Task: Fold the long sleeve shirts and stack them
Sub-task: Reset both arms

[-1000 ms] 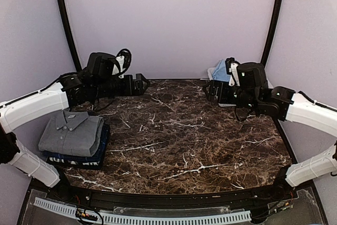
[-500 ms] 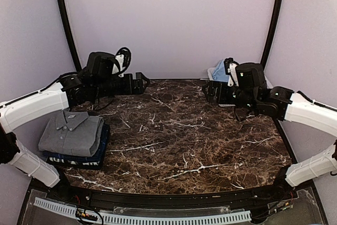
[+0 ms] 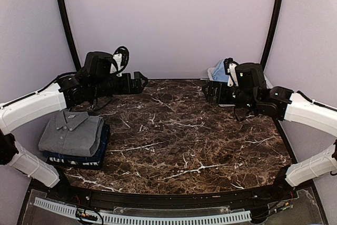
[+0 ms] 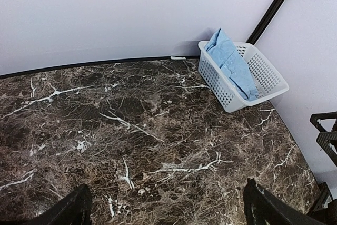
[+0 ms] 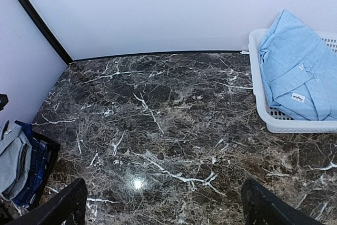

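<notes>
Marble table (image 3: 184, 146) first: the grey shirt (image 3: 71, 133) sits folded on the navy plaid shirt (image 3: 99, 154) at the left of the top view. The light blue shirt (image 5: 295, 67) lies crumpled in the white basket (image 5: 284, 125) at the right edge of the right wrist view, long axis roughly up-down the frame. The right gripper (image 3: 209, 91) is nearer, aimed to the shirt's left, fingers spread and empty. The left gripper (image 3: 141, 81) is also spread and empty, well apart across the table.
</notes>
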Robot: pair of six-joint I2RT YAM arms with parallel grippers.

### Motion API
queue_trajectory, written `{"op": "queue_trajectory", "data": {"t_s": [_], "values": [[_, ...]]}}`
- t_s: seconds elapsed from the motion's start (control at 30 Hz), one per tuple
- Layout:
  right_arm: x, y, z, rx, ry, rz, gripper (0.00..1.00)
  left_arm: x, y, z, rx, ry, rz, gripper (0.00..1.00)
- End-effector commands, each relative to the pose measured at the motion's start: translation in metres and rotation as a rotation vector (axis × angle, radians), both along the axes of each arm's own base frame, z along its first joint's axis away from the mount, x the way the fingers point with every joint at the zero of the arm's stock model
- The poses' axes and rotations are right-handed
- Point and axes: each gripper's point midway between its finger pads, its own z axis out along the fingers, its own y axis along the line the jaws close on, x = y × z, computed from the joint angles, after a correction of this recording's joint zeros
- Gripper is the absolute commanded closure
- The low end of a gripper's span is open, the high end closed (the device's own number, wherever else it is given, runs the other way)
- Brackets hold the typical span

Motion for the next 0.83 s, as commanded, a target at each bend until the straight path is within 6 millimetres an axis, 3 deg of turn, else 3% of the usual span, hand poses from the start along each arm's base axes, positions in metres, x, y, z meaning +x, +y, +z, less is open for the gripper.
{"op": "queue_trajectory", "data": {"t_s": [0.0, 0.8], "values": [[0.0045, 0.0001, 0.0233, 0.035, -0.054, -0.007, 0.01, -0.0039, 0.0052, 0.0133, -0.032, -0.033, 0.007, 0.01], [0.0045, 0.0005, 0.0215, 0.03, -0.055, -0.003, 0.01, -0.0054, 0.0057, 0.0113, -0.028, -0.021, 0.004, 0.01]]}}
